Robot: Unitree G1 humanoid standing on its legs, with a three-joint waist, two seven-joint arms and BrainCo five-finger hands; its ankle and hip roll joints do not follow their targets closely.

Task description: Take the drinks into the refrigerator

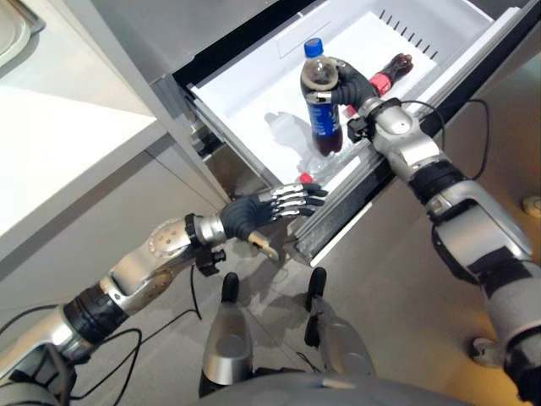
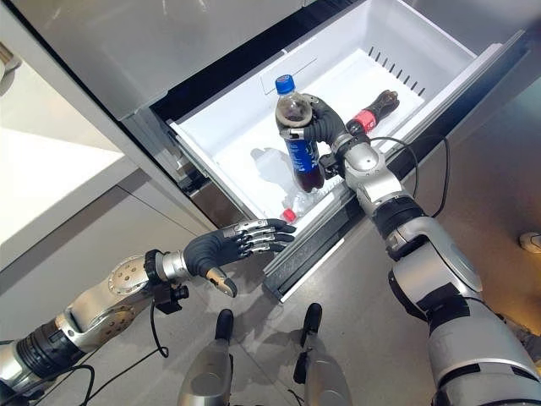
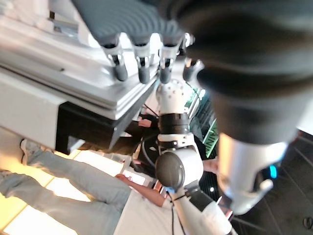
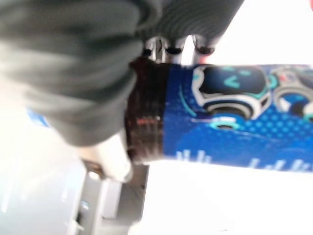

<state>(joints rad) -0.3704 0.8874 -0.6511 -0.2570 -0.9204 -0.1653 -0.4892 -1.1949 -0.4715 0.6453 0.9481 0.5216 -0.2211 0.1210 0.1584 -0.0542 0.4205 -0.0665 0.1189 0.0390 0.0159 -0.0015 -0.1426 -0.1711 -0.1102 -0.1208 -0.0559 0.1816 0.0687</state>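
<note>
Above the pulled-out white refrigerator drawer [image 1: 254, 93], your right hand [image 2: 325, 125] grips a blue-labelled cola bottle [image 2: 297, 148] upright, fingers curled round it. Your left hand [image 2: 228, 245] hovers outside the drawer's front, fingers straight, holding nothing. A red-labelled bottle [image 2: 374, 110] lies inside.

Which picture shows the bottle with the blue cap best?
The right eye view: the bottle with the blue cap shows whole there, held upright over the open white drawer by the right hand. The left eye view shows the same. The right wrist view shows a close stretch of its blue label.
</note>
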